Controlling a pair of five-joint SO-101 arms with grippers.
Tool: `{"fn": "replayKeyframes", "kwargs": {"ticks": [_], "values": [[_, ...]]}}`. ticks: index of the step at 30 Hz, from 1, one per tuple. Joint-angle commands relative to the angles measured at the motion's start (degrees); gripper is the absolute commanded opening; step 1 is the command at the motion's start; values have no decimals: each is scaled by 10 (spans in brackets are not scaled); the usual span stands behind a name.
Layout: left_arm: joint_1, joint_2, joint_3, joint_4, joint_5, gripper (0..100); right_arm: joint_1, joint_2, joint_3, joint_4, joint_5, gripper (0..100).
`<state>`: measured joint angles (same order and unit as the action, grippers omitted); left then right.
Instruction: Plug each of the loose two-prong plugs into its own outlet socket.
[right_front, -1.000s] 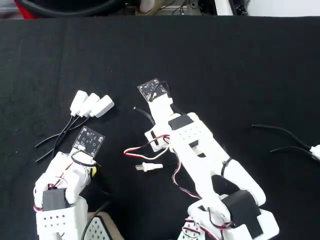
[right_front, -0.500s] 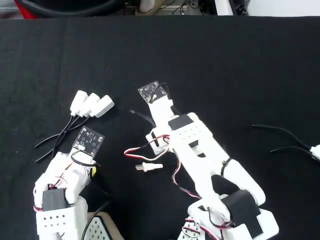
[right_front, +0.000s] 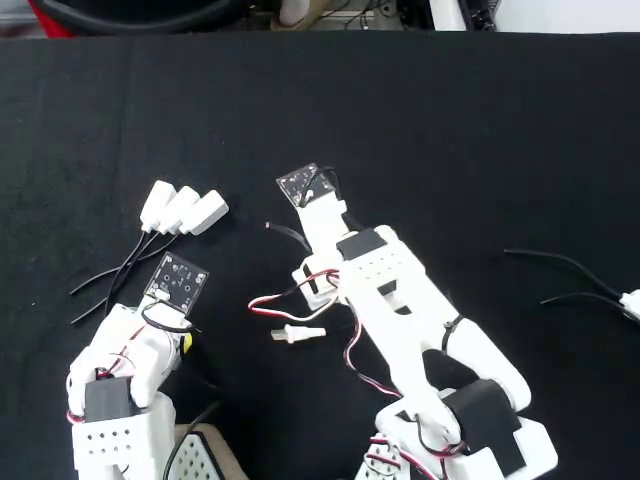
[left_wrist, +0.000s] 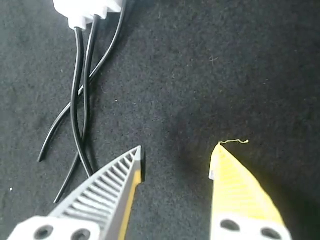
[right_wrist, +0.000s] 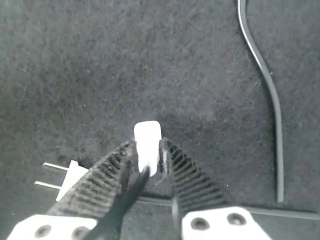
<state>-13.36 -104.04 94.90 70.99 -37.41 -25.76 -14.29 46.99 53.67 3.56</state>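
My right gripper (right_wrist: 147, 146) is shut on a small white plug (right_wrist: 147, 135), held low over the black mat, with its black cable running back between the fingers. A loose two-prong plug (right_wrist: 67, 177) lies just beside one finger. In the high view this loose plug (right_front: 298, 334) rests beside the right arm (right_front: 380, 280). Three white outlet sockets (right_front: 185, 208) with black cables sit side by side at the left. My left gripper (left_wrist: 177, 150) stands open and holds nothing, a short way from the sockets (left_wrist: 87, 7).
Another white plug (right_front: 631, 300) with two black cables lies at the right edge. The sockets' black cables (right_front: 120, 270) trail toward the left arm. A loose black cable (right_wrist: 265, 85) curves past the right gripper. The far third of the mat (right_front: 400, 100) is bare.
The free end of the black cable beside the right wrist has shifted slightly. Both arms have hardly moved.
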Motion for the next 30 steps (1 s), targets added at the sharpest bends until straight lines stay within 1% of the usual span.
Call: {"fn": "replayKeyframes", "kwargs": {"ticks": [1,25,30], "values": [[-5,-3,-6,4,-5,226,6,0,-6,4,4,55],[-4,-3,-6,6,-4,228,5,1,-5,4,4,57],[-4,-3,-6,7,-4,228,5,38,-14,1,4,57]]}}
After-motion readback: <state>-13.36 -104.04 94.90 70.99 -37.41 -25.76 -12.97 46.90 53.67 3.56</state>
